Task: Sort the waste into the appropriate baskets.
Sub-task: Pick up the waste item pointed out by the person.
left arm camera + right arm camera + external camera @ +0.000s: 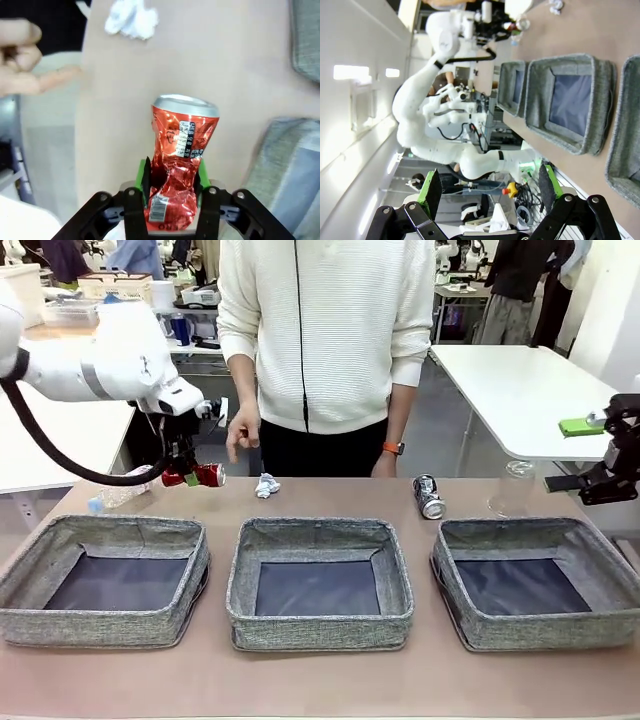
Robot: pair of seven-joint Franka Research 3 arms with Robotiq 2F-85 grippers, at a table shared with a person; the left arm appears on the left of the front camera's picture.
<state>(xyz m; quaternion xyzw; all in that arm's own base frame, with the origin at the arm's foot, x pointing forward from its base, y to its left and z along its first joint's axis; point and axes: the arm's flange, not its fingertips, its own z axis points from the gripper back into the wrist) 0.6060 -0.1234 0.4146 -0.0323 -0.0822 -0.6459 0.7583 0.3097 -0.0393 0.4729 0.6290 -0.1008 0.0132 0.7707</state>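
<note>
Crushed red can (177, 160) is pinched between the green pads of my left claw (172, 177), silver top pointing away, over the table's far strip behind the left basket (100, 625). Just beside it lies the crumpled white paper ball (266, 485), with a person's hand (243, 435) off past the table's far edge. My right claw (489, 184) hangs spread wide at the table's right edge, near the right basket (540, 630).

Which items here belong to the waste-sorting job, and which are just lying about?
Job:
crushed red can, gripped in the left tool
paper ball
dark can
left bottle
right bottle
left basket, middle basket, right basket

Lying about:
white side table
rear crate
</note>
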